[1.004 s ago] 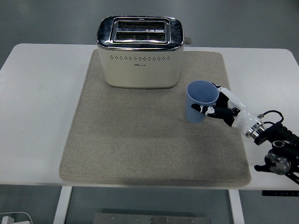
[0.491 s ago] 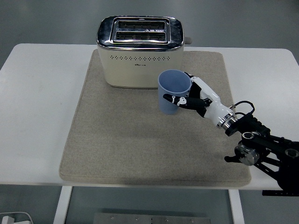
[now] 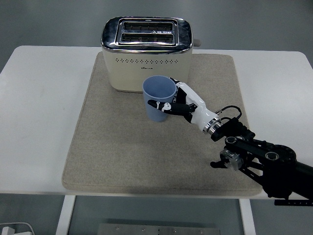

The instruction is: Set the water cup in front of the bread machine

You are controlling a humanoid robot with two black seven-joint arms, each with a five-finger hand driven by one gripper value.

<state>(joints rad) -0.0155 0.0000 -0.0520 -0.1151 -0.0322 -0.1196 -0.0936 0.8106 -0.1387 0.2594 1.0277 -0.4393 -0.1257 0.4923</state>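
One robot hand (image 3: 182,104) (the right) grips the blue cup (image 3: 158,99) before the toaster (image 3: 145,54).

My right robot hand (image 3: 180,104) covers the right side of the blue cup (image 3: 157,98); whether the cup's base touches the mat (image 3: 122,147) cannot be told. The cup hides part of the toaster's (image 3: 145,54) lower front. My forearm runs out at the picture's bottom right corner. The surface's (image 3: 39,122) left and right edges are cut off.
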